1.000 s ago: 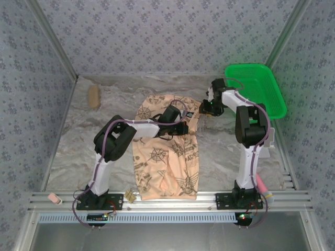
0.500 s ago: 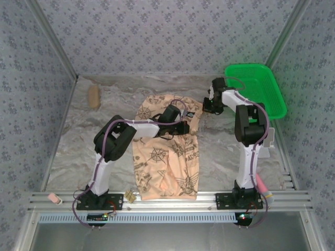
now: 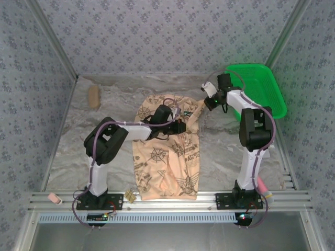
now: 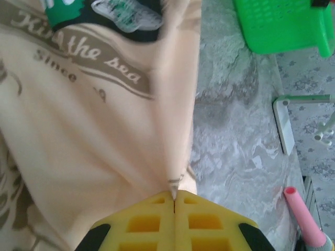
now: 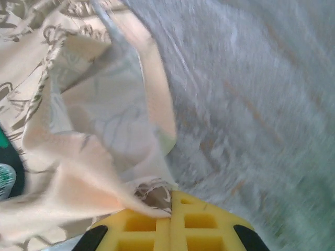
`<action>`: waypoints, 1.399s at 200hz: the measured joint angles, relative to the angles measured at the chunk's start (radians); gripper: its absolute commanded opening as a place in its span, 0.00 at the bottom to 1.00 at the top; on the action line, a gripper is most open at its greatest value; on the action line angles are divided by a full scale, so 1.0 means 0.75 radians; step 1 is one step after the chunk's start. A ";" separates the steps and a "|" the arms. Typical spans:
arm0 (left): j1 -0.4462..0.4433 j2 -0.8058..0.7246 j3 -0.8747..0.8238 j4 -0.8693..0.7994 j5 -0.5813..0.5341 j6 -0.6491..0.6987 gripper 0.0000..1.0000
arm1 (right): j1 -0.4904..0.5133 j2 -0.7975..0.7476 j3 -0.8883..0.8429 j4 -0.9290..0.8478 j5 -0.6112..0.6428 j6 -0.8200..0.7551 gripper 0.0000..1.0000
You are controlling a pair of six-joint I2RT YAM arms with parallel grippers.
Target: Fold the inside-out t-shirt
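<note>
Left wrist view: left gripper (image 4: 174, 194) clamped shut on a t-shirt (image 4: 94, 130) fold.
Right gripper (image 5: 170, 201): closed, pinching the t-shirt's edge.
Risk: either thin pinch may slip under pull, letting the fold collapse.

You had soft, matt cloth in the inside-out t-shirt (image 3: 166, 157), creased all over, its brown print flat and without shine. The table (image 3: 73, 151) under it looked like a marbled grey sheet, dull rather than polished. Your green basket (image 3: 256, 78) was glossy perforated plastic. The yellow fingers (image 4: 146, 225) of your left gripper (image 4: 174, 196) looked like moulded matt plastic, and the front rail (image 3: 172, 198) was ribbed bare metal
</note>
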 measured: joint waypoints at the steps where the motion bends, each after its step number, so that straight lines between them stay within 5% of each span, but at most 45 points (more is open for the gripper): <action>1: 0.000 -0.001 -0.003 0.001 0.001 -0.001 0.00 | -0.001 0.000 0.001 0.002 -0.003 -0.014 0.05; 72: 0.012 -0.096 -0.122 0.007 0.051 0.033 0.00 | -0.105 0.197 0.459 -0.500 -0.404 -1.050 0.04; 103: 0.010 -0.107 -0.074 -0.049 0.101 0.093 0.00 | -0.078 0.237 0.486 -0.494 -0.308 -1.245 0.07; 142: -0.001 -0.014 0.065 -0.093 0.169 0.109 0.00 | -0.016 0.274 0.394 -0.116 -0.041 -1.294 0.16; 173: -0.040 0.124 0.227 -0.117 0.203 0.099 0.00 | -0.023 0.303 0.395 0.194 0.155 -1.095 0.19; 183: -0.049 0.170 0.282 -0.115 0.209 0.083 0.17 | -0.030 0.296 0.396 0.268 0.184 -0.978 0.20; 193: -0.056 0.218 0.335 -0.096 0.214 0.055 0.49 | -0.034 0.275 0.392 0.312 0.208 -0.827 0.21; 199: -0.059 0.245 0.362 -0.074 0.216 0.034 0.55 | -0.035 0.252 0.382 0.330 0.219 -0.727 0.22; 239: -0.064 0.344 0.441 0.076 0.217 -0.074 0.59 | -0.028 -0.152 0.170 0.382 0.312 0.019 0.43; 280: -0.008 0.117 0.303 -0.102 0.117 0.039 0.62 | 0.061 -0.706 -0.071 0.245 0.375 0.662 0.42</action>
